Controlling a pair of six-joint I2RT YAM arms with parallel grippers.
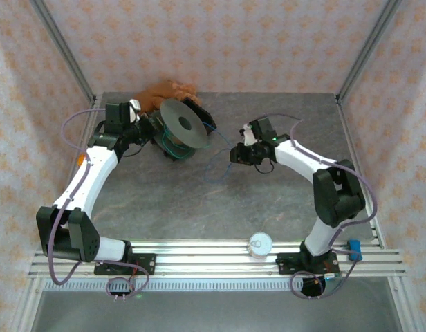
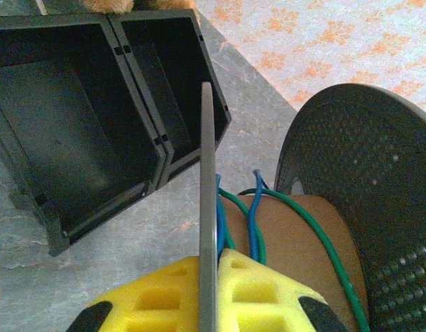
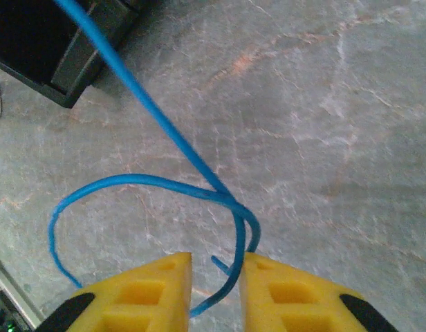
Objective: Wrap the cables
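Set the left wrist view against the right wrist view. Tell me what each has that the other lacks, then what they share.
Left wrist view: the left gripper clamped on the thin, edge-on flange of the grey spool, and the green cable wound between the spool's two flanges. Right wrist view: the right gripper, jaws slightly apart, with a loose loop of the blue cable passing between them. Shared: the blue cable, a black bin and the grey marbled table.

The spool (image 1: 182, 124) stands left of centre near the bench's (image 1: 199, 200) far edge, soft toy (image 1: 164, 92) behind, bins (image 2: 81, 117) beside, cables (image 2: 253, 225) on it, one strand (image 3: 140, 93) trailing right; a can (image 1: 260, 243) sits at the near edge.
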